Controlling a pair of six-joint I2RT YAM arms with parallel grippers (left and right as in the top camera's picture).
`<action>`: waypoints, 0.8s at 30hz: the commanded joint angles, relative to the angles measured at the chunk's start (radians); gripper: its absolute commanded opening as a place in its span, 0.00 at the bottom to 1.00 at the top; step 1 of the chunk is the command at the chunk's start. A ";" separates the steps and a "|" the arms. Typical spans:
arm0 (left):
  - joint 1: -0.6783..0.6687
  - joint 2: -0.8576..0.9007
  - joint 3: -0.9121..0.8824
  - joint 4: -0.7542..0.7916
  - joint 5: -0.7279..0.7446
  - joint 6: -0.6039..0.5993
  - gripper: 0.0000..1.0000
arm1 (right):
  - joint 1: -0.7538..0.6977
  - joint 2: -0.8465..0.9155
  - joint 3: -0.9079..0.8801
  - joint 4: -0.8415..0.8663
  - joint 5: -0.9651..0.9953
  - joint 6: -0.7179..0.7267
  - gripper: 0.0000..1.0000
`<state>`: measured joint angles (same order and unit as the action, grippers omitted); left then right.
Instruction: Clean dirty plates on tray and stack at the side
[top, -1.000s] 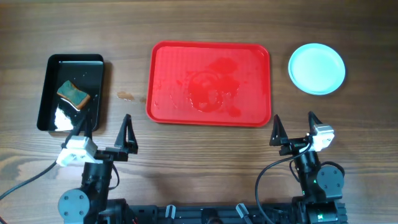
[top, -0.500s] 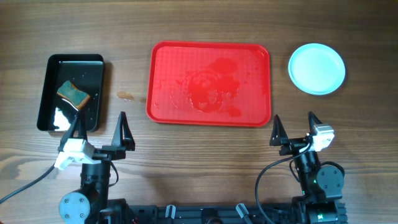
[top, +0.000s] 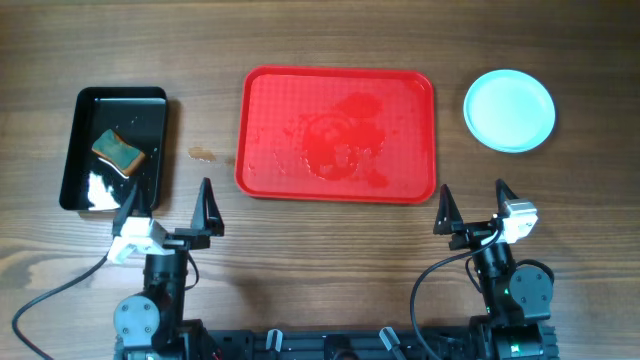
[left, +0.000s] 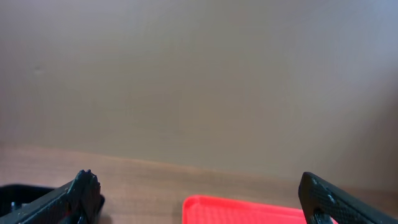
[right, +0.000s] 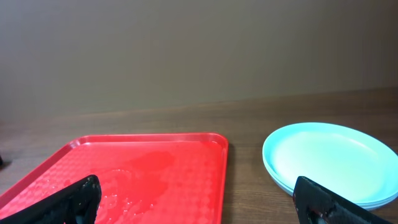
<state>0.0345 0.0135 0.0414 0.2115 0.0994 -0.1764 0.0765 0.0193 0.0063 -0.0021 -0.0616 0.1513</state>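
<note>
The red tray (top: 400, 90) lies at the table's middle back, wet, with no plates on it; it also shows in the right wrist view (right: 186, 149) and the left wrist view (left: 249, 208). The pale blue plates (top: 509, 110) sit stacked on the table right of the tray, also in the right wrist view (right: 329, 158). My left gripper (top: 170, 207) is open and empty near the front left. My right gripper (top: 472, 205) is open and empty near the front right, below the plates.
A black tray (top: 90, 110) at the left holds a green-and-orange sponge (top: 118, 151) and some foam. A small wet smudge (top: 203, 154) lies on the wood between the black tray and the red tray.
My left gripper shifted a little left and back, then right again, ending slightly right of where it was. The right arm, tray and plates have not moved.
</note>
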 joint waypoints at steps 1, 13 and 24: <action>-0.005 -0.010 -0.036 0.016 0.016 0.020 1.00 | -0.006 -0.008 -0.001 0.003 0.010 -0.018 1.00; -0.029 -0.010 -0.036 -0.032 0.027 0.020 1.00 | -0.006 -0.008 -0.001 0.003 0.010 -0.017 1.00; -0.038 -0.010 -0.036 -0.280 0.034 0.087 1.00 | -0.006 -0.008 -0.001 0.003 0.010 -0.018 1.00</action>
<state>0.0109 0.0139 0.0082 -0.0601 0.1169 -0.1673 0.0765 0.0193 0.0063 -0.0021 -0.0616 0.1513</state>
